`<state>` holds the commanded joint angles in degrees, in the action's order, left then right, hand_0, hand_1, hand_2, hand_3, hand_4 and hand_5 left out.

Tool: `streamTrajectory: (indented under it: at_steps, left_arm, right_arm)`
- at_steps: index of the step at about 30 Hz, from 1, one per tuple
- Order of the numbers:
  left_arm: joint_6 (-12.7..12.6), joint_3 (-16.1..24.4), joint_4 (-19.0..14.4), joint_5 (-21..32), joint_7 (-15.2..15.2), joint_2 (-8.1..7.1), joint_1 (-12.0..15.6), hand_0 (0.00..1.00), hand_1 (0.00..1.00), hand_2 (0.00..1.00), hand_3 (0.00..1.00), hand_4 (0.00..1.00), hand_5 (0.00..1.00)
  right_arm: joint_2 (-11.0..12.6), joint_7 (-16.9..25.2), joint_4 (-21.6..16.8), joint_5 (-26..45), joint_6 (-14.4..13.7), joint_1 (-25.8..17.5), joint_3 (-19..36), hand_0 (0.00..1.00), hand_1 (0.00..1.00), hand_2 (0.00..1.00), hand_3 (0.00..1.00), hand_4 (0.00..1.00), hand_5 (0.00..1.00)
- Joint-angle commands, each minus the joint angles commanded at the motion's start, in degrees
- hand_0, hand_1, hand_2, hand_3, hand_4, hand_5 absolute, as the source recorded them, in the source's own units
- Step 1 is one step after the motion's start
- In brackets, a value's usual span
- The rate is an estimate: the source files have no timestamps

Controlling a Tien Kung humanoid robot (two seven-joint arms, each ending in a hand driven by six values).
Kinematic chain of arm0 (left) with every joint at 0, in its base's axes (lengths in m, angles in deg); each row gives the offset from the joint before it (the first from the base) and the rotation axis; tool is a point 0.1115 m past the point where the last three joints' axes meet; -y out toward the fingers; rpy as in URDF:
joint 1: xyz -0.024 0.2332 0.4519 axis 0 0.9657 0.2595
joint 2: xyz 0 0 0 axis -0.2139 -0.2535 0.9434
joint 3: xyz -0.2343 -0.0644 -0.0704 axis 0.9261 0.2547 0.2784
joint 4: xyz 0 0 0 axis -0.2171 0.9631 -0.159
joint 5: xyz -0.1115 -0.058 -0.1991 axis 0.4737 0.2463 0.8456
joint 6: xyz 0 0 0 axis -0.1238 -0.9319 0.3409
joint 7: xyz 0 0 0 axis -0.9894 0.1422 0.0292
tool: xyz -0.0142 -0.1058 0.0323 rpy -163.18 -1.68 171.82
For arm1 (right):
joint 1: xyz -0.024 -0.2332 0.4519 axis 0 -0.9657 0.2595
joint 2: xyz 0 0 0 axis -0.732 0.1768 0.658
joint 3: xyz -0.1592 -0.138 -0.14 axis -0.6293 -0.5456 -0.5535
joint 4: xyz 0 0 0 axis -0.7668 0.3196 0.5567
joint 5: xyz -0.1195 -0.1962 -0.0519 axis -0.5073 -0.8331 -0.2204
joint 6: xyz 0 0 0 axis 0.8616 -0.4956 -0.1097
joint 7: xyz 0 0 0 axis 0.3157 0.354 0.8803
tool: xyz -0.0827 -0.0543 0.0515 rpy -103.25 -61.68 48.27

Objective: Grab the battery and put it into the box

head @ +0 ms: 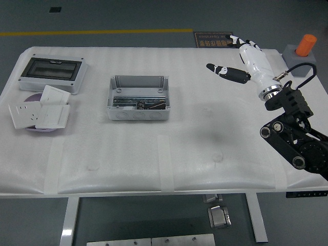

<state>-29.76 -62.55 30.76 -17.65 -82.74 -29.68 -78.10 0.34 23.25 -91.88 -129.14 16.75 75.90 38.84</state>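
Note:
A grey open box (139,97) stands on the white table (169,154), left of centre. Inside it lies a small dark object with metal parts (146,105); I cannot tell whether it is the battery. My right hand (241,59), white with black fingertips, hovers high over the table's far right, well away from the box. Its fingers are spread and hold nothing. The black right arm (294,141) comes in from the right edge. The left arm is out of view.
A grey enclosure with a dark window (51,73) sits at the far left. Several white socket plates (40,111) lie on a purple disc in front of it. A grey block with an orange cylinder (303,55) stands at the far right corner.

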Motion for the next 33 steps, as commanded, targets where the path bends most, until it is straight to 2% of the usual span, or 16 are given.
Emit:
streamTrajectory:
  at_steps: [7, 19, 20, 25, 26, 27, 33]
  left_arm:
    - [-0.02, -0.04, 0.01, 0.03, 0.06, -0.31, 0.15, 0.595, 0.616, 0.437, 0.611, 0.454, 0.522]
    - [-0.05, -0.05, 0.17, 0.24, 0.19, 0.06, 0.79, 0.596, 0.617, 0.439, 0.61, 0.456, 0.52]
    - [-0.09, -0.15, 0.18, 0.36, 0.17, 0.11, 0.83, 0.595, 0.618, 0.439, 0.61, 0.46, 0.52]
    - [-0.18, -0.11, 0.15, -2.15, 0.37, 0.18, 0.84, 0.595, 0.618, 0.439, 0.61, 0.46, 0.52]
    - [-0.18, -0.02, 0.19, -2.55, 0.49, 0.19, 0.91, 0.595, 0.617, 0.44, 0.61, 0.468, 0.524]
    - [-0.17, 0.06, 0.23, -2.72, 0.6, 0.21, 0.98, 0.595, 0.617, 0.44, 0.61, 0.468, 0.524]
    - [-0.22, -0.35, 0.24, -1.44, 0.74, 0.4, 0.96, 0.596, 0.618, 0.449, 0.611, 0.471, 0.521]
  right_arm:
    - [-0.66, 1.02, -1.68, 2.13, -0.9, -5.3, 0.61, 0.932, 0.699, 0.671, 0.774, 0.998, 0.698]
    - [-1.48, 6.04, -7.28, 14.35, -0.12, -11.51, 5.68, 0.893, 0.691, 0.669, 0.766, 0.998, 0.673]
    - [-1.43, 6.16, -7.69, 14.7, -0.09, -11.83, 6.06, 0.833, 0.692, 0.701, 0.776, 0.992, 0.645]
    - [-0.85, 6.36, -9.69, 14.77, -0.13, -13.76, 8.15, 0.833, 0.692, 0.701, 0.776, 0.992, 0.645]
    - [-0.69, 6.4, -9.95, 14.78, -0.14, -14.15, 8.5, 0.785, 0.699, 0.72, 0.782, 0.983, 0.639]
    - [-0.53, 6.45, -10.13, 14.86, -0.16, -14.53, 8.87, 0.785, 0.699, 0.72, 0.782, 0.983, 0.639]
    - [-0.33, 6.56, -10.36, 14.97, -0.24, -15.63, 10.67, 0.762, 0.7, 0.728, 0.785, 0.98, 0.629]
